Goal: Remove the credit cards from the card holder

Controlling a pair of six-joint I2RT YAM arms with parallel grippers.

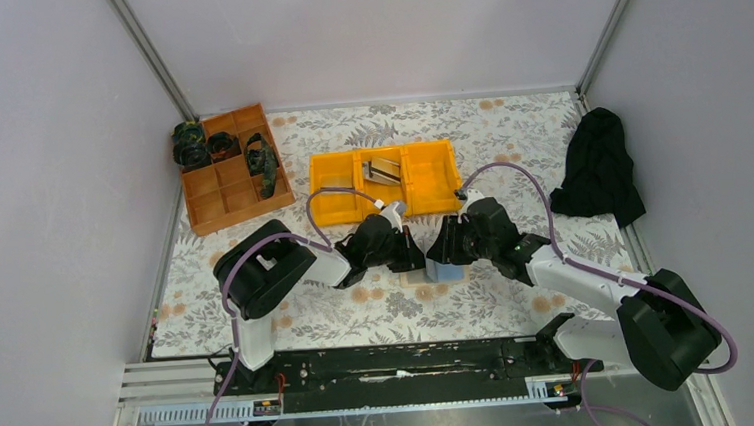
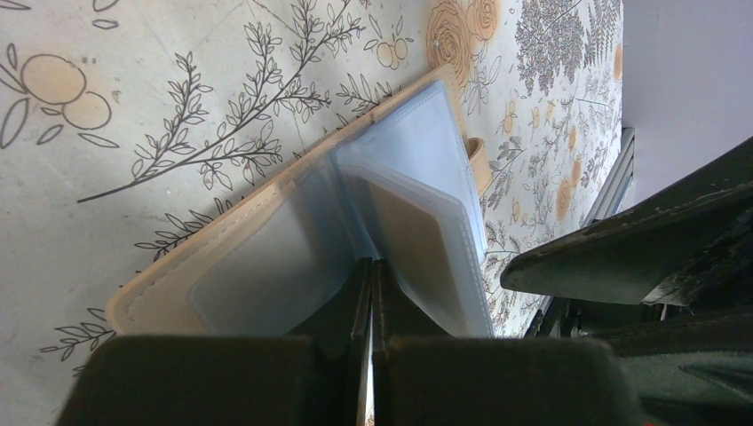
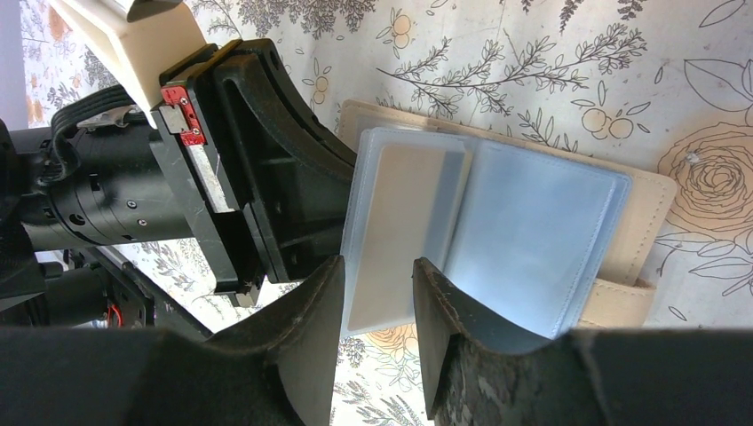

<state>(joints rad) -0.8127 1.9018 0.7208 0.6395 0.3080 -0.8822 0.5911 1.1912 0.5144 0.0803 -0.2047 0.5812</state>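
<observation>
card holder (image 3: 644, 213): tan cover, paler stitched edge; pale blue translucent sleeves
credit card (image 3: 404, 222): greyish tan, seen through a sleeve
tablecloth (image 1: 508, 134): off-white, grey leaf sprigs, pale orange roses and fruit
bin (image 1: 337, 196), twelve o'clock of the holder: yellow
divided tray (image 1: 214, 199), ten o'clock: orange-brown
cloth (image 1: 600, 162), two o'clock: black
left gripper (image 2: 369, 266): black
right gripper (image 3: 377, 266): black
cables (image 1: 510, 164): purple

Robot manipulation cell, laboratory setting.
Pale panel walls (image 1: 41, 196) on aluminium posts (image 1: 146, 49); left arm (image 1: 257, 271) and right arm (image 1: 598, 278) bolted to a base rail (image 1: 403, 356); floral table cover (image 1: 517, 128); yellow parts bin (image 1: 329, 191), orange divided tray (image 1: 217, 199).
</observation>
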